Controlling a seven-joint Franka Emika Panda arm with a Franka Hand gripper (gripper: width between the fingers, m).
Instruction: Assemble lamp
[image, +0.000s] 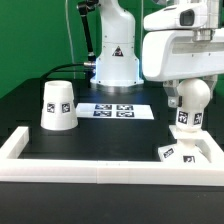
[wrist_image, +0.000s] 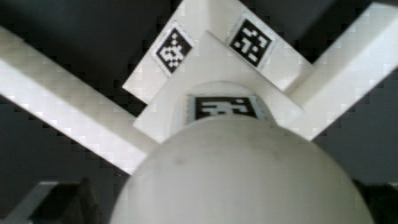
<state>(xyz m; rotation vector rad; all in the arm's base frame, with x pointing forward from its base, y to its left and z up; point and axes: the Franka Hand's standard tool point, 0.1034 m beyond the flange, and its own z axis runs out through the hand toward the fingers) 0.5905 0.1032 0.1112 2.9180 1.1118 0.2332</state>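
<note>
The white rail frame (image: 70, 172) is seen nearest in the exterior view, running across the black surface (image: 110, 135) with a side arm at each end. Inside its corner at the exterior view's right, the flat square base (image: 185, 153) is set against the frame, tags showing on its side. The bulb (image: 189, 104) is stood upright on the base, round head uppermost, a tag visible on its neck. Directly above the bulb the gripper (image: 186, 82) is positioned; its fingers are spread wide and nothing is held between them. In the wrist view the bulb's rounded head (wrist_image: 222, 180) fills the foreground, the base (wrist_image: 217, 45) is seen beyond it, and a blurred pale finger (wrist_image: 71, 95) is seen at either side, apart from the bulb. Further back, at the exterior view's left, the shade (image: 57, 105) is rested wide end down, well apart from the base. Behind it, the marker board (image: 113, 110) lies flat near the arm's pedestal (image: 115, 65).
</note>
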